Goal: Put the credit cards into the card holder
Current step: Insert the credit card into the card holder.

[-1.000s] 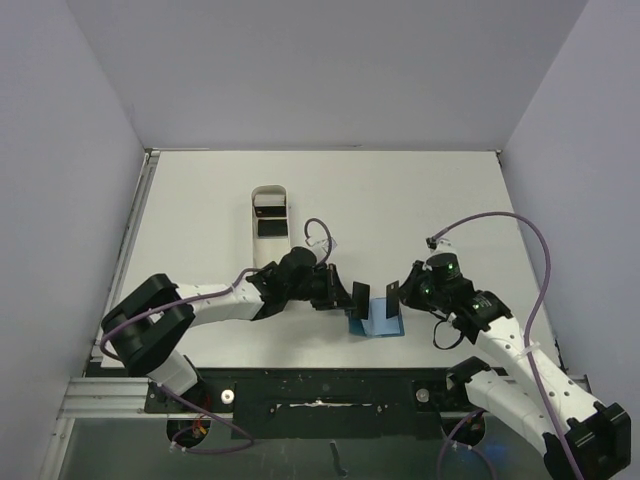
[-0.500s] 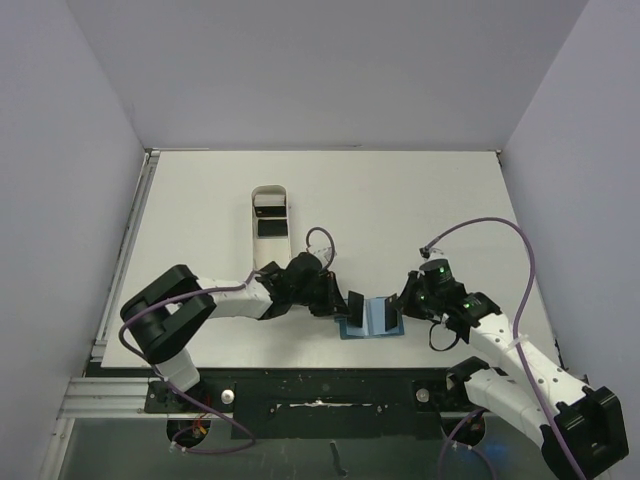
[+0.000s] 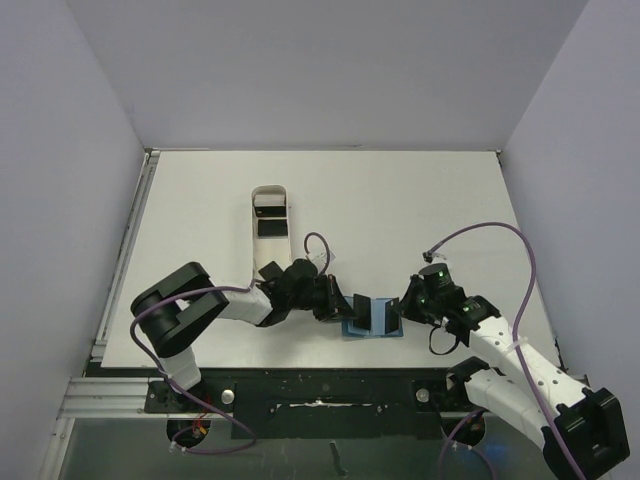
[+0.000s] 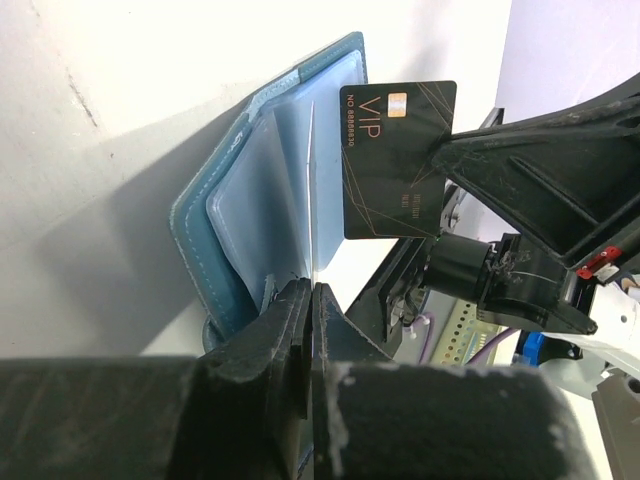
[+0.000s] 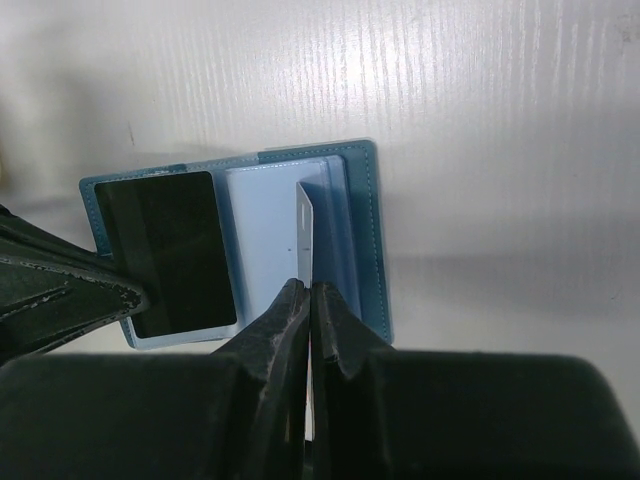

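Observation:
The teal-blue card holder (image 3: 371,329) lies open on the table between my grippers, its pale inner sleeves showing in the left wrist view (image 4: 215,230) and the right wrist view (image 5: 365,230). My left gripper (image 3: 358,303) (image 4: 311,290) is shut on a black credit card (image 5: 170,250) held over the holder's left panel. My right gripper (image 3: 390,314) (image 5: 311,288) is shut on another black card, marked VIP (image 4: 398,160), held on edge (image 5: 306,225) at the right panel's sleeves. Whether either card is inside a sleeve I cannot tell.
A long white oval-ended tray (image 3: 270,190) stands behind the left arm with two more black cards (image 3: 269,228) in it. The table's near edge and a black rail (image 3: 320,385) run just in front of the holder. Purple cables loop over both wrists.
Both grippers have come down over the holder. The left card has come down toward the left panel; the right card has dropped to the right panel.

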